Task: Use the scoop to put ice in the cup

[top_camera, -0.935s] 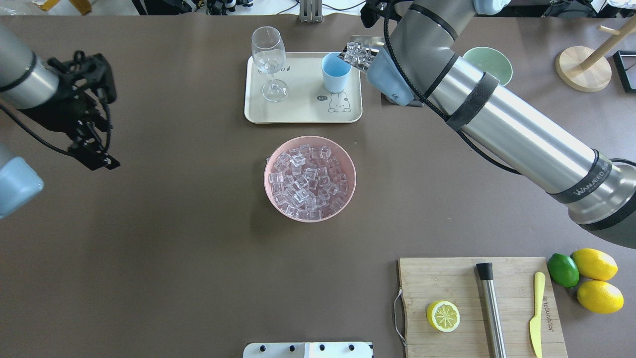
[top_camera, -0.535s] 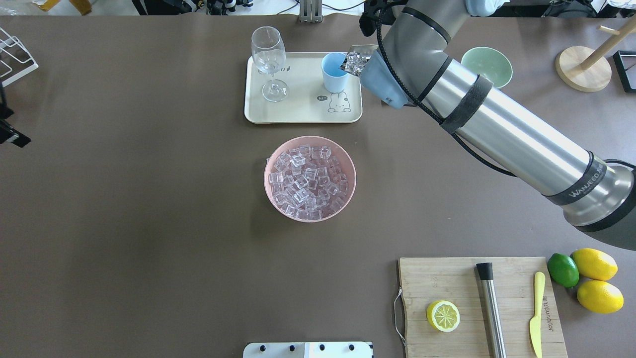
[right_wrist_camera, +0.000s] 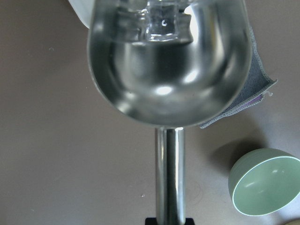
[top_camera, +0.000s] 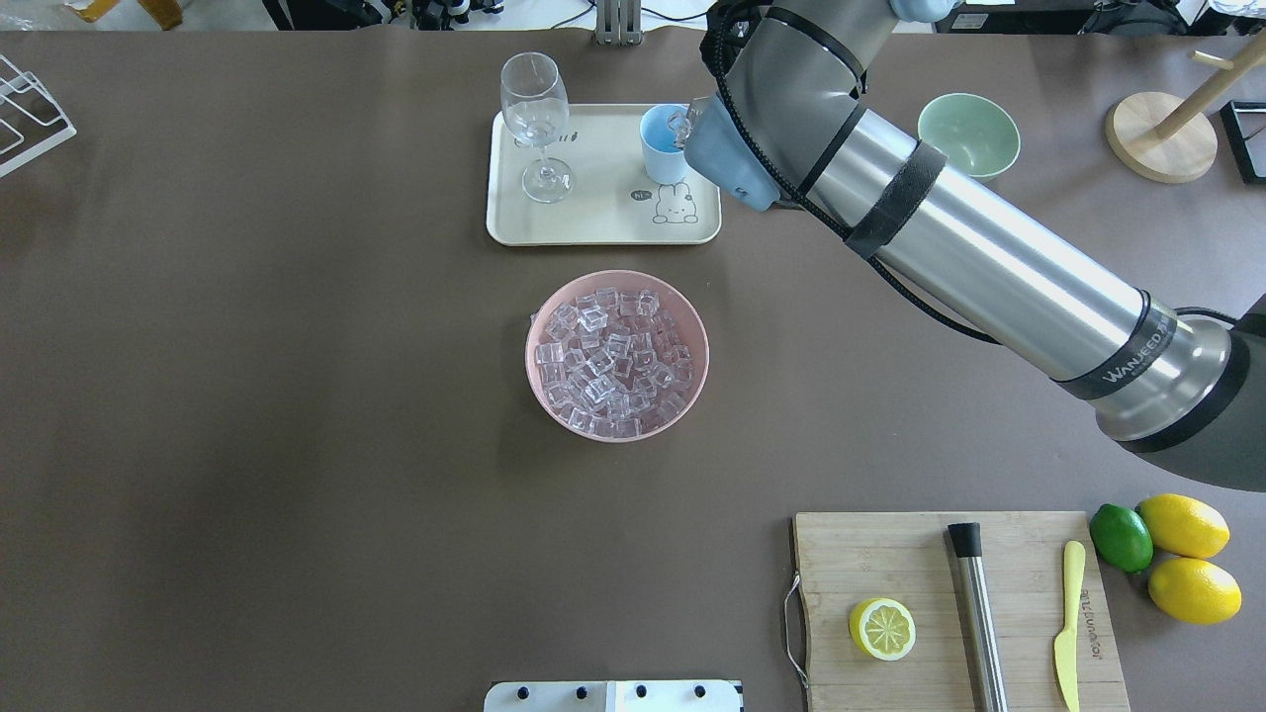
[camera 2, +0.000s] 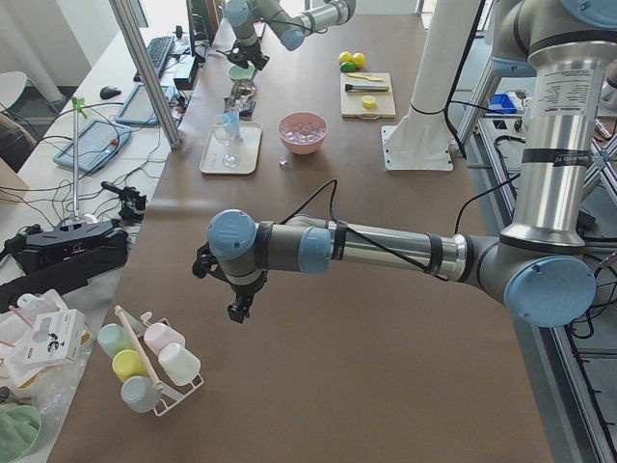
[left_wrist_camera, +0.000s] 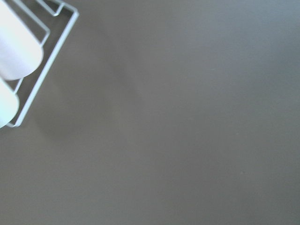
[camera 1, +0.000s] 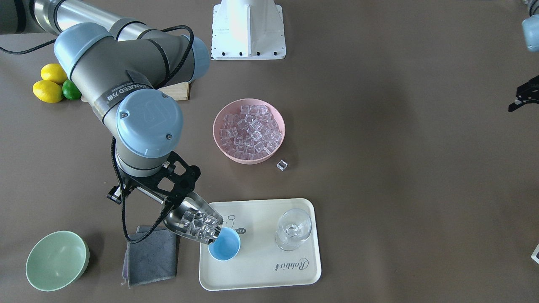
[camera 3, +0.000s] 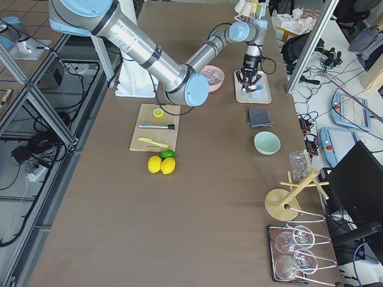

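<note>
My right gripper (camera 1: 168, 197) is shut on the handle of the silver scoop (camera 1: 193, 219). The scoop is tilted down with its mouth at the rim of the light-blue cup (camera 1: 225, 245) on the cream tray (camera 1: 261, 275). Several clear ice cubes (camera 1: 201, 224) lie at the scoop's front; in the right wrist view they (right_wrist_camera: 161, 21) sit at the lip of the scoop (right_wrist_camera: 168, 75). In the overhead view the arm hides most of the scoop beside the cup (top_camera: 659, 148). The left gripper (camera 1: 523, 99) hangs far off at the table's end; I cannot tell whether it is open or shut.
A pink bowl (camera 1: 219, 139) full of ice stands mid-table, with one loose cube (camera 1: 281, 165) beside it. A stemmed glass (camera 1: 293, 229) shares the tray. A green bowl (camera 1: 57, 261) and a grey cloth (camera 1: 151, 254) lie near the right arm. A cutting board (top_camera: 920, 554) is at the front.
The right arm has carried the loaded scoop left until its mouth reaches the cup's rim. The left arm has withdrawn out of the overhead view.
</note>
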### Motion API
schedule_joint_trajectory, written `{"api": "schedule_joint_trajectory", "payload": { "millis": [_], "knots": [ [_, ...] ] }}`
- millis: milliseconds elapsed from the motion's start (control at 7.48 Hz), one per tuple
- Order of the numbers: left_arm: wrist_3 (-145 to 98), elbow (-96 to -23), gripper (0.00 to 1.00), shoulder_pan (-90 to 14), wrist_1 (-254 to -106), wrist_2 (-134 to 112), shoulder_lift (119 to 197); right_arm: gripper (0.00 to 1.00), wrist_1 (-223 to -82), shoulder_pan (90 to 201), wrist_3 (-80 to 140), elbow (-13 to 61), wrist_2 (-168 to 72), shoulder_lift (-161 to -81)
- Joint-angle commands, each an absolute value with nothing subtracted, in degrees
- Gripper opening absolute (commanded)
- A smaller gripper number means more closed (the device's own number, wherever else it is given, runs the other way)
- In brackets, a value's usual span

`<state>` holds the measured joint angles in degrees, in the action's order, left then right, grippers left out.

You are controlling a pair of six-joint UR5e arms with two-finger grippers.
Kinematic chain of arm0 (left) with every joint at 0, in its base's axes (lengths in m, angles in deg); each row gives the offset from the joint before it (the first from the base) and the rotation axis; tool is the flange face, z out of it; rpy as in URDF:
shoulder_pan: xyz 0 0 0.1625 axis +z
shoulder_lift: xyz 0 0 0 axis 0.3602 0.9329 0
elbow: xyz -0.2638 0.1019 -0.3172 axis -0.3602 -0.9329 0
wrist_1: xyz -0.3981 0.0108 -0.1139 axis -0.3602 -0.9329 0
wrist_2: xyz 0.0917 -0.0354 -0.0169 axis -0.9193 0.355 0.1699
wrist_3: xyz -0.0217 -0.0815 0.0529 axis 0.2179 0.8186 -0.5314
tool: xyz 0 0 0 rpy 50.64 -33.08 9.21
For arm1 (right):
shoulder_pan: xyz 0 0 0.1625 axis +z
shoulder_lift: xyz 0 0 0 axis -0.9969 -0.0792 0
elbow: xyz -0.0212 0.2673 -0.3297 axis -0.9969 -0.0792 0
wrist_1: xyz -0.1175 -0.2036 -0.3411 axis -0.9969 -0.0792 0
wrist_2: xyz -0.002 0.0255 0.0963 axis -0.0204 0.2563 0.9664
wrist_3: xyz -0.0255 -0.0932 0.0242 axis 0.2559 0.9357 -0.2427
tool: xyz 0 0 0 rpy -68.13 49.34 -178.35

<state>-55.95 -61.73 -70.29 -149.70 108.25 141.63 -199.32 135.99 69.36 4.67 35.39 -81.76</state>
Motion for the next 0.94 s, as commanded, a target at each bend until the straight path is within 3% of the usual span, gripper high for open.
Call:
{"api": "schedule_joint_trajectory", "payload": {
  "millis": [0, 267, 802],
  "knots": [
    [-55.72, -60.01, 0.99, -74.25, -149.73, 98.78, 140.57, 0.0, -199.33, 135.73, 70.95, 1.27, 33.46, -79.98],
    [-55.63, -59.67, 0.99, -74.25, -149.38, 109.69, 138.21, 0.0, -199.41, 135.73, 72.62, 1.26, 32.58, -79.89],
    [-55.64, -59.23, 0.99, -72.32, -149.55, 109.23, 138.63, 0.0, -200.91, 135.73, 72.89, 1.18, 30.47, -79.1]
  ]
}}
